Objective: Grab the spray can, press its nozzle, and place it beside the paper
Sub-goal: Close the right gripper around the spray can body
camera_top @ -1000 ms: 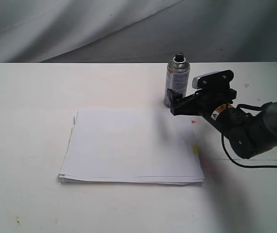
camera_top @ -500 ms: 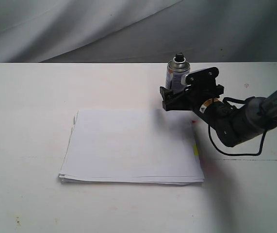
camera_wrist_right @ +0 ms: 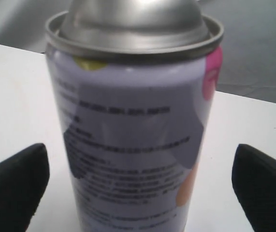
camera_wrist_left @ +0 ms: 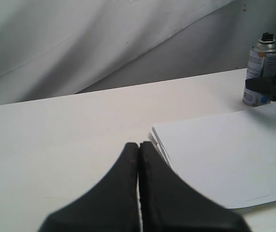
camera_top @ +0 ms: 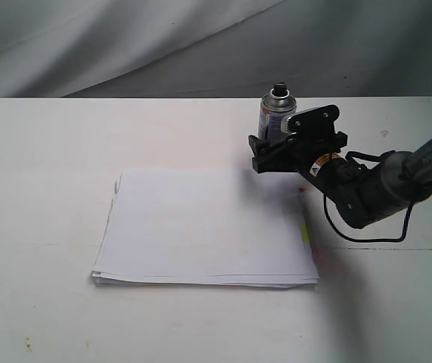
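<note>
The spray can (camera_top: 275, 119) stands upright on the white table just behind the far right corner of the paper (camera_top: 204, 227). Its black nozzle (camera_top: 279, 89) points up and nothing touches it. My right gripper (camera_top: 274, 148) is open, with its fingers on either side of the can's lower body. In the right wrist view the spray can (camera_wrist_right: 135, 135) fills the middle and both black fingertips (camera_wrist_right: 13, 186) stand clear of its sides; the nozzle is cut off above the silver dome. My left gripper (camera_wrist_left: 138, 146) is shut and empty, held well above the table. From there the spray can (camera_wrist_left: 262, 72) shows far off.
Grey cloth (camera_top: 200, 45) hangs behind the table's far edge. A black cable (camera_top: 367, 238) loops under the right arm. Small yellow (camera_top: 305, 234) and red (camera_top: 301, 190) tabs mark the paper's right side. The left arm does not show in the exterior view.
A second ago my right gripper was to the right of the can; it has slid left so its fingers straddle the can. It has hardly moved in the last half second.
</note>
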Motion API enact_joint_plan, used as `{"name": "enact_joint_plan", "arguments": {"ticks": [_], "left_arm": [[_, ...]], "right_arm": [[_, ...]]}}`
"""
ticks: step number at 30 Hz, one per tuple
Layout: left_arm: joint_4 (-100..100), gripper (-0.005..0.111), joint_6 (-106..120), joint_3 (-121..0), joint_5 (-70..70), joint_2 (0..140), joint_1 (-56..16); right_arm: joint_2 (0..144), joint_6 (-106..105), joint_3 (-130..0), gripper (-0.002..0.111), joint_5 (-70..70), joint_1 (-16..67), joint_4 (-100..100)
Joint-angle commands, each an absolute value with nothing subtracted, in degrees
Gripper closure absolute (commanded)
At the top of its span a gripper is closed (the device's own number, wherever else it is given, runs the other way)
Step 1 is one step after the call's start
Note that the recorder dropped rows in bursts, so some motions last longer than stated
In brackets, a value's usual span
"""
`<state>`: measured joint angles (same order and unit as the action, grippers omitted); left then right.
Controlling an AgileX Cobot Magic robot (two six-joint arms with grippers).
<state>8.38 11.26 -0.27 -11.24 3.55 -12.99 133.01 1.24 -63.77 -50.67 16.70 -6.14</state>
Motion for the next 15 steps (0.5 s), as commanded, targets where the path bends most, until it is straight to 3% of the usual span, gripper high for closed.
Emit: {"name": "enact_joint_plan", "arguments": {"ticks": [1, 9, 12, 15], "left_arm": [[8.41, 0.107, 10.89, 0.00, -10.58, 3.37, -13.28], [8.41, 0.107, 11.00, 0.00, -10.58, 3.37, -13.28], [8.41, 0.107, 11.00, 0.00, -10.58, 3.37, -13.28], [8.41, 0.107, 11.00, 0.00, -10.58, 3.37, -13.28]], "right_arm": [[133.02, 0.84, -64.15, 0.037, -50.76, 16.63, -6.93], [133.02, 0.84, -64.15, 0.095, -50.32, 16.63, -6.93], [133.02, 0.84, -64.15, 0.108, -50.32, 16.63, -6.93], [132.15, -0.65, -64.15, 0.108, -50.01, 16.63, -6.93]]}}
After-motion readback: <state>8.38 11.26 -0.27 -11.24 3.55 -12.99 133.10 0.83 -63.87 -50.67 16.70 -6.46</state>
